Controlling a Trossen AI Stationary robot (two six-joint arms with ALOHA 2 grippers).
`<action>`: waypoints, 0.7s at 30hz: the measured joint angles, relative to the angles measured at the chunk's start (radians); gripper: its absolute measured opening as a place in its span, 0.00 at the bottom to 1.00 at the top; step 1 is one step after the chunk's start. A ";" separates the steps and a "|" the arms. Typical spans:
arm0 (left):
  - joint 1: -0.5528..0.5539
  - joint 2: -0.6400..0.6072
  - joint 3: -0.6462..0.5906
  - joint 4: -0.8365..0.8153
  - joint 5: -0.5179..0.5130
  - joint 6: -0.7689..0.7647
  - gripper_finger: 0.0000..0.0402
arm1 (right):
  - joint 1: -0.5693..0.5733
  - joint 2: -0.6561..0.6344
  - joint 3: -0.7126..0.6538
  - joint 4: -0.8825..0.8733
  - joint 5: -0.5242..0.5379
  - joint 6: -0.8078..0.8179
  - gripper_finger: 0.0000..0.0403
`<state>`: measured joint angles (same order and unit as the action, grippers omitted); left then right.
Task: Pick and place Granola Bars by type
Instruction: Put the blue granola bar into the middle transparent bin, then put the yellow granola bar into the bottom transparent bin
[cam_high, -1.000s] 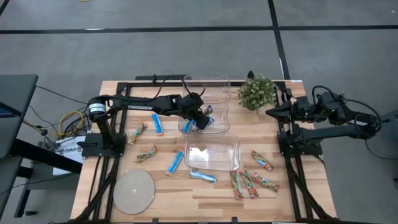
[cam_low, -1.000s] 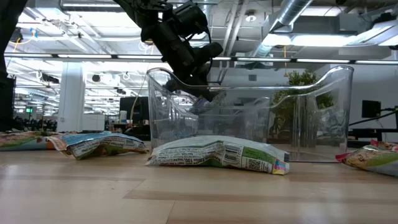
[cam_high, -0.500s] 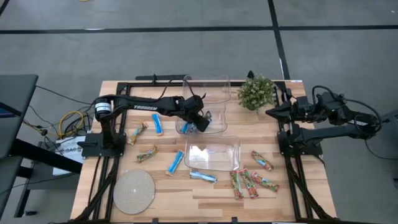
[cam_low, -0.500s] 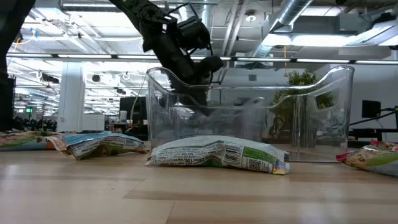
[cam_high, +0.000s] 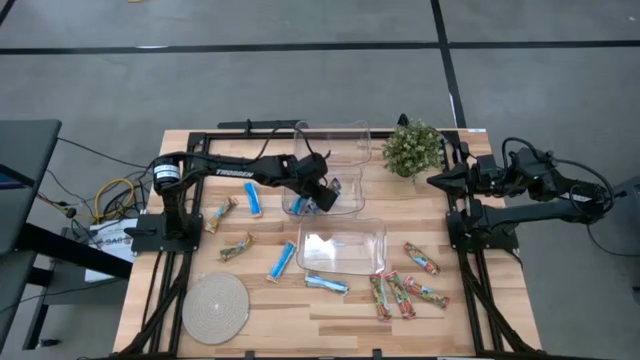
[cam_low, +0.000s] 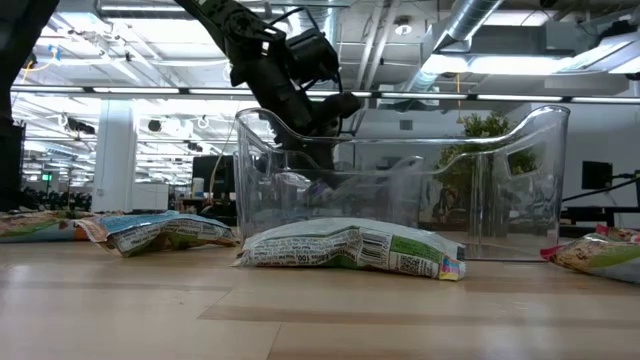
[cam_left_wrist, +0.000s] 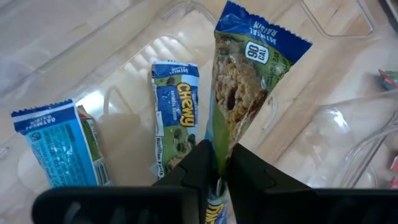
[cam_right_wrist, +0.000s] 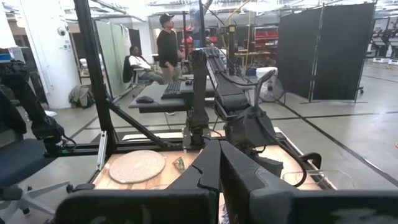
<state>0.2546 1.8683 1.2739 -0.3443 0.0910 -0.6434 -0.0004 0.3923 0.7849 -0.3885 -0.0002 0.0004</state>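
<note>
Wooden table (cam_high: 330, 310) w/ black frame, seen from above. Three clear bins in a row down the centre: far bin (cam_high: 332, 134), middle bin (cam_high: 345, 203), near bin (cam_high: 340, 262). Small potted plant (cam_high: 412, 148) at far side, just beside far bin. Round woven mat (cam_high: 215, 306) at near-left corner.

Left arm reaching across from left side; left gripper (cam_high: 322, 193) down inside middle bin, fingers (cam_left_wrist: 245, 177) pinched on lower end of a blue-topped granola bar (cam_left_wrist: 239, 102), gap between them very narrow, bar upright between them. In wrist view two more bars flat on bin floor: chewy bar (cam_left_wrist: 175, 115) just beside held bar, light blue bar (cam_left_wrist: 62, 146) farther off.

Right arm parked at right edge of table, away from bins; right gripper (cam_right_wrist: 219, 165) closed, fingers pressed together, nothing between.

Loose bars on table: blue bar (cam_high: 281, 261) left of near bin, another blue bar (cam_high: 253, 199) near left arm, tan bars (cam_high: 222, 213) and (cam_high: 236, 247) on left side, cluster of red-green-orange bars (cam_high: 405, 292) right of near bin. Low view: green-white wrapper (cam_low: 350, 247) lying in front of near bin.
</note>
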 joint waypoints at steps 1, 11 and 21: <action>0.000 0.000 0.000 0.000 0.000 0.000 0.12 | 0.000 0.000 0.000 0.000 0.000 0.000 0.00; 0.000 0.000 0.000 0.024 0.006 0.000 0.24 | 0.000 0.000 0.000 0.000 0.000 0.000 0.00; 0.000 -0.001 0.000 0.111 0.079 0.000 0.26 | 0.000 0.000 0.000 0.000 0.000 0.000 0.00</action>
<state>0.2543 1.8675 1.2739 -0.2336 0.1702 -0.6436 -0.0005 0.3923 0.7849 -0.3882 -0.0002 0.0005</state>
